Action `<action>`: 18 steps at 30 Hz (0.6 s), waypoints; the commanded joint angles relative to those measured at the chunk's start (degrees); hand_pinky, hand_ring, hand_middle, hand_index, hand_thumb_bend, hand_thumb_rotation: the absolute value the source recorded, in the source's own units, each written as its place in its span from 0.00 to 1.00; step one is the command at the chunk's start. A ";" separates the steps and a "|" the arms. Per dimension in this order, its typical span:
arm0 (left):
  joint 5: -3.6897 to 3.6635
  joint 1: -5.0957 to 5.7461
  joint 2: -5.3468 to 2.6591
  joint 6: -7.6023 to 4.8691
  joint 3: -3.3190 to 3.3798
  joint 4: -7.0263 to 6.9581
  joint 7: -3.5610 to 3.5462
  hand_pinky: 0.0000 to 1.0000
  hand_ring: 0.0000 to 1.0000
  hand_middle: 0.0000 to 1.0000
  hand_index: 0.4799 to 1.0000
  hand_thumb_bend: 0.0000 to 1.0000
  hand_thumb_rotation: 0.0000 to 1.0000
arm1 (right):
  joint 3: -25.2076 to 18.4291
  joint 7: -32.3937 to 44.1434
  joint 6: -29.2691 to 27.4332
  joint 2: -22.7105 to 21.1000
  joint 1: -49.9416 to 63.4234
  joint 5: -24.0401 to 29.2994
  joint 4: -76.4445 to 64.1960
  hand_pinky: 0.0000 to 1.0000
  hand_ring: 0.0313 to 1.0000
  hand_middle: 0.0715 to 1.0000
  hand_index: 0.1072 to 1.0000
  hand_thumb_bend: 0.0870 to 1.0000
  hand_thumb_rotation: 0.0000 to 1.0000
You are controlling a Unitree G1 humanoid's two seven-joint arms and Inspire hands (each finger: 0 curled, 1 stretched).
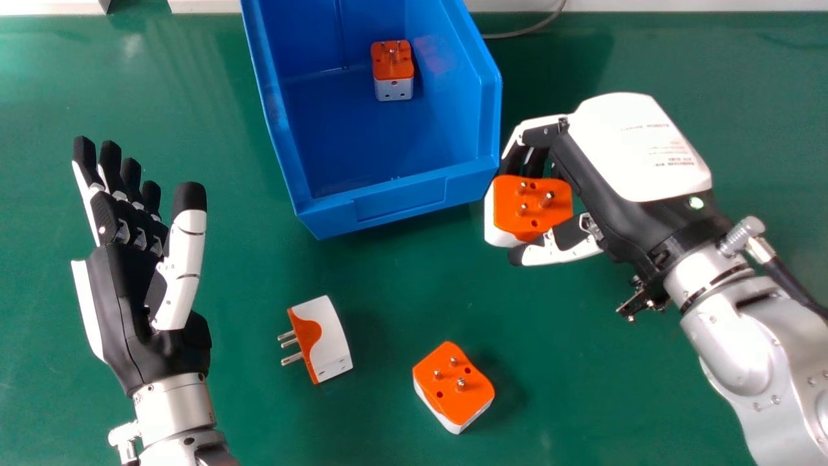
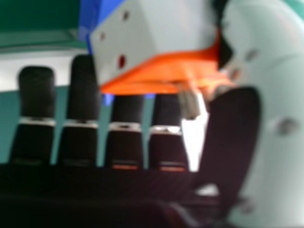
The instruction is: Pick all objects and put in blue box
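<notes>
My right hand (image 1: 582, 162) is shut on an orange and white plug adapter (image 1: 532, 206), just right of the blue box's (image 1: 401, 197) near corner. In the right hand view the adapter (image 2: 156, 42) sits between the fingers and thumb of my right hand (image 2: 240, 133). Another adapter (image 1: 392, 70) lies inside the box. On the table are two more: one on its side (image 1: 321, 340) with pins facing left, and one (image 1: 454, 385) with pins up. My left hand (image 1: 129, 272) is held open at the left, holding nothing.
The green table (image 1: 259, 414) spreads under everything. A grey cable (image 1: 527, 29) curves behind the box at the table's far edge, where a white strip (image 1: 679, 6) runs. Pale objects (image 1: 52, 6) stand at the far left edge.
</notes>
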 commanded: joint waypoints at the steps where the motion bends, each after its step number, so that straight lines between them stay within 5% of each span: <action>1: -0.27 0.17 -1.10 -0.92 0.07 -0.60 -0.48 1.00 1.00 1.00 1.00 0.63 0.41 | -1.89 -2.36 -2.39 -0.29 -0.34 0.23 -2.61 0.32 0.39 0.47 0.46 0.46 0.00; 12: -1.09 -0.60 -1.18 -0.53 0.17 -0.27 -0.92 1.00 1.00 1.00 1.00 0.63 0.41 | -0.67 -4.76 -4.71 3.52 -6.65 -3.70 -4.32 0.32 0.40 0.46 0.45 0.46 0.00; 18: -0.61 -0.80 -1.14 -0.85 0.23 -0.05 -0.63 1.00 1.00 1.00 1.00 0.64 0.41 | 2.84 -4.02 -6.68 5.76 -14.62 -8.33 -3.15 0.32 0.41 0.46 0.45 0.45 0.00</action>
